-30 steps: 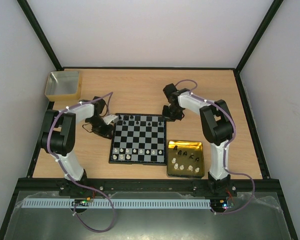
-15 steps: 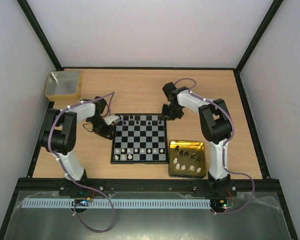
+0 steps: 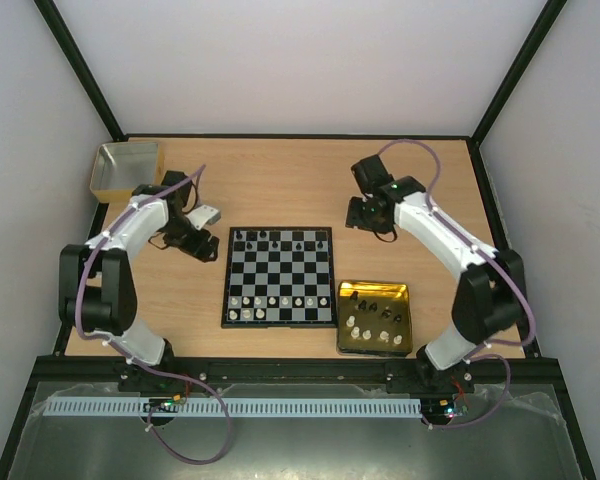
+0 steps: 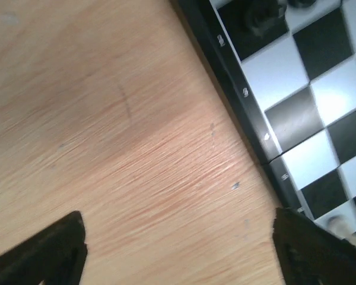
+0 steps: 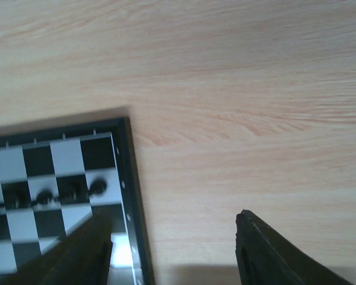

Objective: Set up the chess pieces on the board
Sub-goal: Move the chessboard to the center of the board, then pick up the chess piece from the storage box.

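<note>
Several chess pieces (image 3: pixel 368 300) wait in the gold tray (image 3: pixel 401 288) just right of the board's (image 3: pixel 278 277) near right corner, in loose, slanting lines. They are too small to tell whether each stands upright. Right fingers (image 3: pixel 362 214), off the board's far right corner, are nearer; left fingers (image 3: pixel 192 240) hover off its left edge. Both open, empty.

Black-and-white chequered board (image 3: pixel 278 275), black and white chess pieces (image 3: pixel 283 300), gold tray (image 3: pixel 408 320), wood-grain table (image 3: pixel 280 180), yellowish box (image 3: pixel 125 186)
</note>
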Available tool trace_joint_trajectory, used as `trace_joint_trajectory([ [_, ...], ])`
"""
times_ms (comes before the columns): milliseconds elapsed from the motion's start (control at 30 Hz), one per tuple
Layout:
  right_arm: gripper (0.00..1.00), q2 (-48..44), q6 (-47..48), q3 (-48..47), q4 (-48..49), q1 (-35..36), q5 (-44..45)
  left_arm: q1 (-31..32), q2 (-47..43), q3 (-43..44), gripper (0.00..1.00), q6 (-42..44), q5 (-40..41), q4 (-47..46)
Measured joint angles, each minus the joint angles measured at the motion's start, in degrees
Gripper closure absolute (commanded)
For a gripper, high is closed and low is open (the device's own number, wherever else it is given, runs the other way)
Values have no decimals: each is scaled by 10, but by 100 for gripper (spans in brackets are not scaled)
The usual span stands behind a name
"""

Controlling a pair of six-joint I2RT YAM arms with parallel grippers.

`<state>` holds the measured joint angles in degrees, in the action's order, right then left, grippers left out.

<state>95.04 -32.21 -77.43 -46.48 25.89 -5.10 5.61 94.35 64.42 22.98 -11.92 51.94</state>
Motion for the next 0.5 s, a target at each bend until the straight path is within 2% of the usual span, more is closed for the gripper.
trace_joint_trajectory([
  [100,45,-67,-2,41,0,0,0,0,-38,21,1,-7,6,19],
  [200,51,-122,-2,83,-5,1,4,0,-61,35,1,-12,12,33],
  [333,57,-186,-13,132,-15,7,11,0,-80,35,1,-23,17,48],
  [500,60,-284,-49,191,-48,26,4,3,-108,17,2,-31,6,58],
])
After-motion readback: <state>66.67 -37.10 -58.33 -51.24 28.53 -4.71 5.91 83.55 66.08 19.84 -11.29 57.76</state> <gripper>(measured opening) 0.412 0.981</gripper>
